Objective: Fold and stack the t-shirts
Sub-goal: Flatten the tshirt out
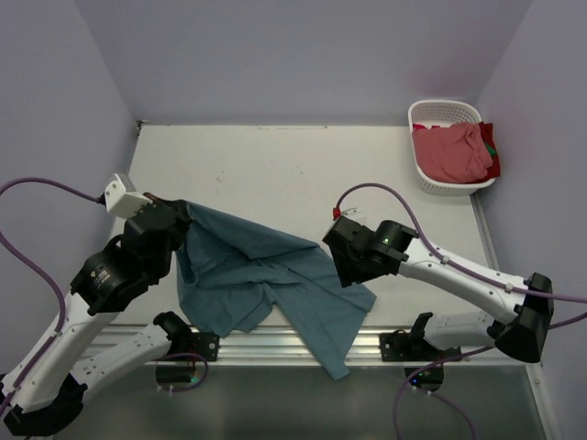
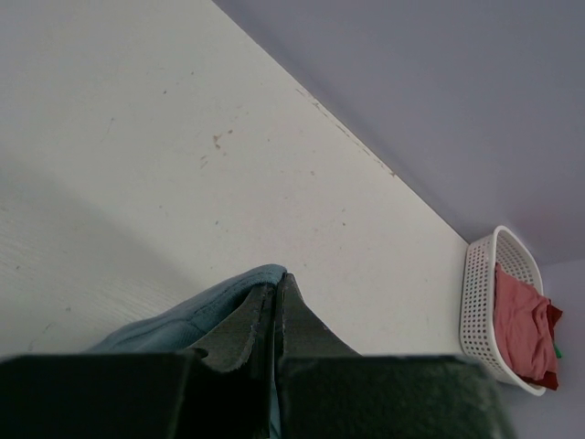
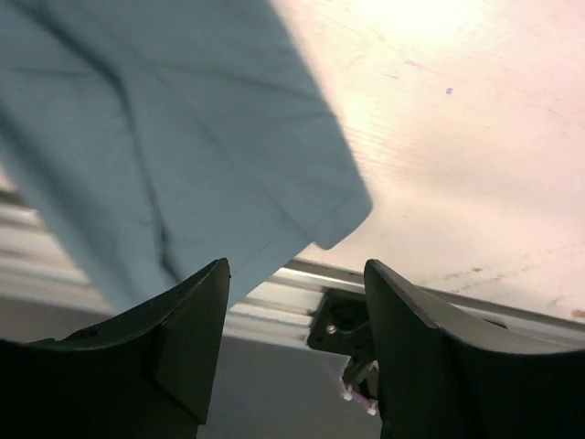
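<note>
The left gripper (image 2: pixel 276 291) is pressing its jaws tight together on an edge of the teal t-shirt (image 1: pixel 266 275). In the left wrist view a fold of the cloth is bulging out to the left of the closed fingers at the bottom centre of the frame. In the top view that pinched edge is being held up off the table (image 1: pixel 275 174) at the middle left. The rest of the shirt is sloping down and to the right from there, lying crumpled across the lower centre, with one part hanging over the metal rail (image 1: pixel 275 341) at the table's near edge.

The right gripper (image 3: pixel 294 270) is standing with its jaws spread wide and nothing between them. In the right wrist view the teal cloth is filling the upper left of the frame, with a hemmed corner reaching toward the gap between the jaws but lying apart from both. In the top view this gripper is sitting at the shirt's right edge, right of centre.

The salmon-red t-shirt (image 1: pixel 449 151) is lying bunched in the white basket (image 1: pixel 447 108) at the upper right, well apart from both grippers.
</note>
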You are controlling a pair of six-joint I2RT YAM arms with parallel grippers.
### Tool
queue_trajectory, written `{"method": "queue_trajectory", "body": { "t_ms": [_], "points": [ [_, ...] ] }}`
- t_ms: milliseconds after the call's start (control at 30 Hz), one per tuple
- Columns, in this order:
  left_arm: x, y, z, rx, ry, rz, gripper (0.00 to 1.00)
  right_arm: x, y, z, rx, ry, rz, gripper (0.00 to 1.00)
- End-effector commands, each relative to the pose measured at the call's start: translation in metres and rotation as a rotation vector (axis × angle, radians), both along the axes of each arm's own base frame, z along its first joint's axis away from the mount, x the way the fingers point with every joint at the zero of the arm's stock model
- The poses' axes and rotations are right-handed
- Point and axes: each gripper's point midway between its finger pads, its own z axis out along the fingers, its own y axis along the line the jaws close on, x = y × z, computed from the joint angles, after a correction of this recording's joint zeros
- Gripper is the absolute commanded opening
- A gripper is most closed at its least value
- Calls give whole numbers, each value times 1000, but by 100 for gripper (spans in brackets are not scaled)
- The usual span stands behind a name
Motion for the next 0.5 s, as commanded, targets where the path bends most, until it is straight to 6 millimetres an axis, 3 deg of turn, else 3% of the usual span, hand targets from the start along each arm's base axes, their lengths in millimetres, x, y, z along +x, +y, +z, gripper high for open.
{"method": "queue_trajectory", "body": {
  "t_ms": [0,100,200,400,467],
  "points": [
    [-2,12,23,-39,-66,52,0,20,-26,-17,-114,-88,-196,60],
    [-3,13,23,-39,-66,52,0,16,-36,-55,-130,-38,-260,50],
    [-4,15,23,-35,-63,55,0,9,-38,-76,-102,2,-307,45],
    [-5,14,19,-34,-53,53,0,-15,-38,-108,-14,95,-373,41],
    [-4,12,19,-40,-55,48,0,-18,-38,-111,7,99,-374,41]
  ]
}}
